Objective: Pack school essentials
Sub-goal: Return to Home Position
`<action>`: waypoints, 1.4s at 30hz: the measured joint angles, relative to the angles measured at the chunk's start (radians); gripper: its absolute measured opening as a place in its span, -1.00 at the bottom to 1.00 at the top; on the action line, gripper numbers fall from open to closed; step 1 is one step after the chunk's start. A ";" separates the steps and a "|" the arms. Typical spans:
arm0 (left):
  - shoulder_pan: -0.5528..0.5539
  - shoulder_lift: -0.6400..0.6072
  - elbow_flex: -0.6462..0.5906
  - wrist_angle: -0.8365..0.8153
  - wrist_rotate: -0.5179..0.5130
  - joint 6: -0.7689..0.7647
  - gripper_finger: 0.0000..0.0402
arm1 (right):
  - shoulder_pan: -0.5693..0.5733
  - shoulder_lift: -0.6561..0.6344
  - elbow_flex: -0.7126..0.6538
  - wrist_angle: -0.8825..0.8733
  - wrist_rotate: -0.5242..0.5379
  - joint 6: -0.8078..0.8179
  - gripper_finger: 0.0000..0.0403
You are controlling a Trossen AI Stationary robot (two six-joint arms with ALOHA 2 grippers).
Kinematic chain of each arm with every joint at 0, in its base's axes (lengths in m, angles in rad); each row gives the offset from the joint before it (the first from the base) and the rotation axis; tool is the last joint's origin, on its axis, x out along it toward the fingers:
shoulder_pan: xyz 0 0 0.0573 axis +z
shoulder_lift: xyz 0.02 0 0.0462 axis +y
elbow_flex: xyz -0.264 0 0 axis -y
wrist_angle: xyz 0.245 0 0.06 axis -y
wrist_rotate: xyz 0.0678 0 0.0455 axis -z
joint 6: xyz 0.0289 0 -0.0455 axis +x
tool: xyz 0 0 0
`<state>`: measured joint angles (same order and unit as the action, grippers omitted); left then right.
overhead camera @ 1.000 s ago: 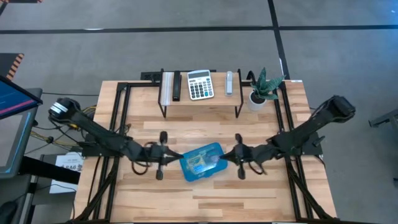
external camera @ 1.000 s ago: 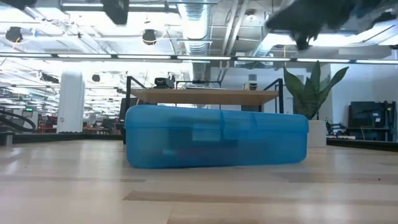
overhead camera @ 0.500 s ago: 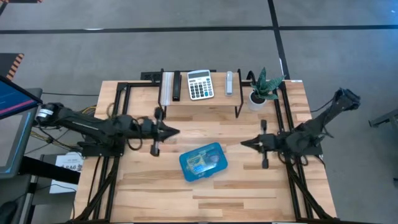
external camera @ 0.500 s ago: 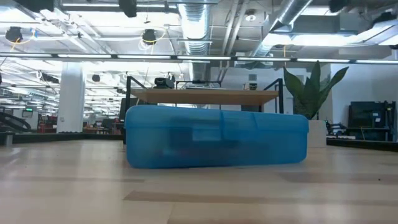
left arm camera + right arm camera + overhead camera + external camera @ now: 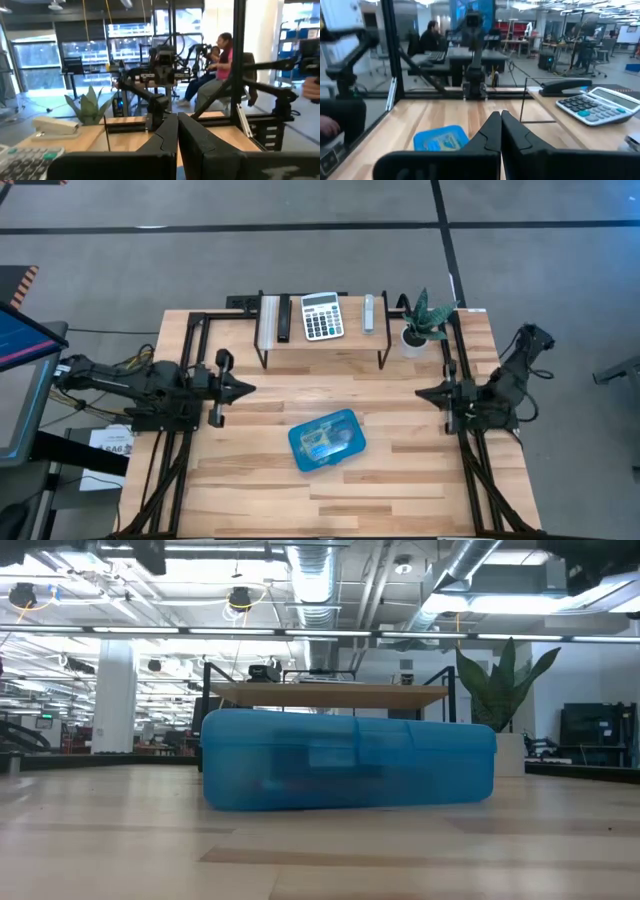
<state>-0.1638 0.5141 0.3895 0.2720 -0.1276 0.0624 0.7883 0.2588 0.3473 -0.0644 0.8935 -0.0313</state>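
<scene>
Packing looks finished. The blue supply box (image 5: pixel 327 439) lies shut on the table (image 5: pixel 400 480), its lid down flat in the low view, and no pencils, scissors, pen or pads lie loose on the wood. Pale shapes show through the translucent lid from above, but which items they are cannot be told. The calculator (image 5: pixel 321 316) and potted plant (image 5: pixel 420 320) stand at 12 o'clock, on and beside the rack (image 5: pixel 350 330), outside the box as they should be. By this judgement, only parking the arms is left.

From above, the box sits just 6 o'clock of the table's centre. Its long axis runs from 8 o'clock to 2 o'clock, its broad lid faces up, and nothing touches it.

The left gripper (image 5: pixel 245 388) hangs at about 10 o'clock from the box, well apart from it, its tips pressed together on nothing. The right gripper (image 5: pixel 420 392) hangs at about 2 o'clock, also well apart, its tips likewise pressed together and empty. Each points inward across the table.
</scene>
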 joint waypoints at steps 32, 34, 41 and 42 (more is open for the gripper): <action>-0.006 -0.496 -0.379 -0.236 0.150 -0.110 -1.00 | -0.079 -0.256 -0.268 -0.107 0.006 0.110 -0.94; -0.006 -0.496 -0.379 -0.238 0.149 -0.118 -1.00 | -0.080 -0.256 -0.268 -0.109 0.010 0.110 -0.94; -0.005 -0.496 -0.379 -0.240 0.139 -0.123 -1.00 | -0.075 -0.253 -0.268 -0.114 0.016 0.112 -0.93; -0.005 -0.496 -0.379 -0.240 0.136 -0.123 -1.00 | -0.075 -0.253 -0.268 -0.115 0.012 0.112 -0.92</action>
<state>-0.1692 0.0177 0.0101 0.0319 0.0081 -0.0608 0.7136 0.0059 0.0788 -0.1791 0.9059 0.0811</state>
